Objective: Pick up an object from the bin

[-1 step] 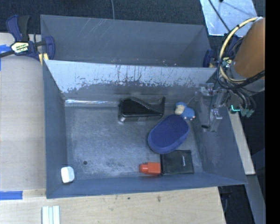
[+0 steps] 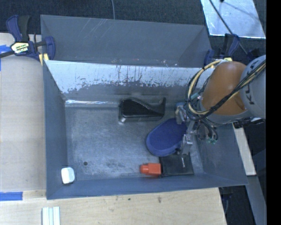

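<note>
Handling is judged first. The blue rounded thing (image 2: 163, 138) lies on the floor of the bin (image 2: 98, 139), right of its middle. It looks light and smooth, and its domed top could slip out of a pinch. Whether it is stiff or soft cannot be told. A hold across its right edge is judged safest, since the dome offers no flat sides.

The jaws are seen low at that right edge, but whether they touch the blue thing or stand just beside it cannot be told. Nor can it be told whether they are wide or narrow, as they are masked by wrist parts and cables.

A black wedge-shaped thing (image 2: 141, 108) lies near the back wall, apart from the blue one. An orange block (image 2: 151, 169), set against a flat black piece (image 2: 178, 165), lies along the front wall just below the jaws. It is judged the likeliest thing to be caught or nudged. A small white thing (image 2: 68, 175) sits in the front left corner, well apart. Little room is left between the arm (image 2: 225, 90) and the right wall.
</note>
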Robot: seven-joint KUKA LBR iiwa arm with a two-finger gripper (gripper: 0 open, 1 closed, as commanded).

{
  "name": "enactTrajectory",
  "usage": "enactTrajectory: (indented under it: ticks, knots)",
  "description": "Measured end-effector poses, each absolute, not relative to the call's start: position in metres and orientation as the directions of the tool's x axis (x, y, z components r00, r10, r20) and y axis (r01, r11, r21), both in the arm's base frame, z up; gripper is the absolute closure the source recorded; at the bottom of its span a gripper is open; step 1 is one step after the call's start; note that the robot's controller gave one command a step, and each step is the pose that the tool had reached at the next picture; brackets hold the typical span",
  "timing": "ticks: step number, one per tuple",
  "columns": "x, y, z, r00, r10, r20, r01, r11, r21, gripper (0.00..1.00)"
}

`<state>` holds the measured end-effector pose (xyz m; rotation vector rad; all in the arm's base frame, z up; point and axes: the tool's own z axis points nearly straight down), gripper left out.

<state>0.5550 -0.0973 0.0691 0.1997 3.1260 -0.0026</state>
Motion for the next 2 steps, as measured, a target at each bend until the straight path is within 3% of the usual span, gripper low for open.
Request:
enactTrajectory:
  ticks: [1, 2]
  knots:
    - [0.557, -0.098, 0.075, -0.992, 0.125, -0.014, 0.125, 0.992, -0.002, 1.0]
    - [0.546, -0.107, 0.239, -0.993, 0.12, -0.012, 0.12, 0.993, -0.001, 1.0]
